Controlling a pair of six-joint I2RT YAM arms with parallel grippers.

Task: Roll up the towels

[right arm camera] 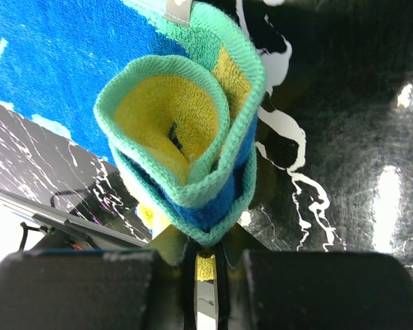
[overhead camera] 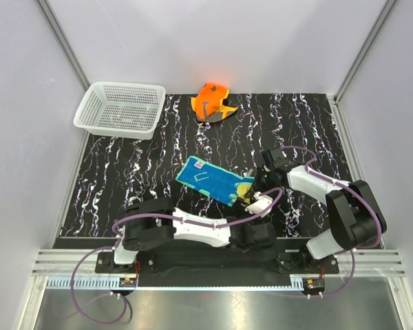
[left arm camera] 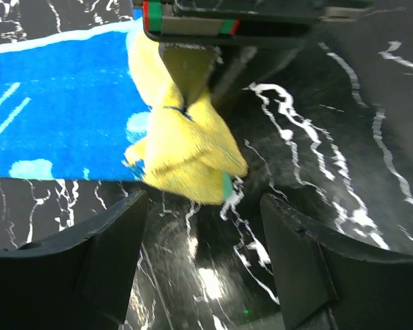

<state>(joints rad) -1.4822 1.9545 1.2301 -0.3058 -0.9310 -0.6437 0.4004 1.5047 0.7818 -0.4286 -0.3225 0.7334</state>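
- Top external view: one yellow and teal-blue terry towel (overhead camera: 212,180) lies blue side up at the middle of the black marbled worktop (overhead camera: 124,179). Its near-right corner is curled up to show yellow.
- Both arms meet at that corner. The right gripper (overhead camera: 252,186) is on it and the left gripper (overhead camera: 250,201) is just beside it. Likely reason: this is the starting edge of the roll.
- One bright orange towel with grey marks (overhead camera: 213,102) sits crumpled at the far edge, well apart and unrolled.
- One white mesh plastic basket (overhead camera: 120,108) stands at the far left corner.
- Count: two towels, one basket, two arms.
- Left wrist view: the left gripper (left arm camera: 203,227) is spread wide with nothing between its fingers (left arm camera: 110,254). The bunched yellow corner (left arm camera: 186,151) lies just ahead of them, pinched from above by the other arm.
- Right wrist view: the right gripper (right arm camera: 205,258) is clamped on the towel (right arm camera: 172,130). The fingers (right arm camera: 76,289) are pressed together on the curled end, which forms a loose yellow-lined tube.
- Judgement: the roll is barely begun, held so it does not spring open.
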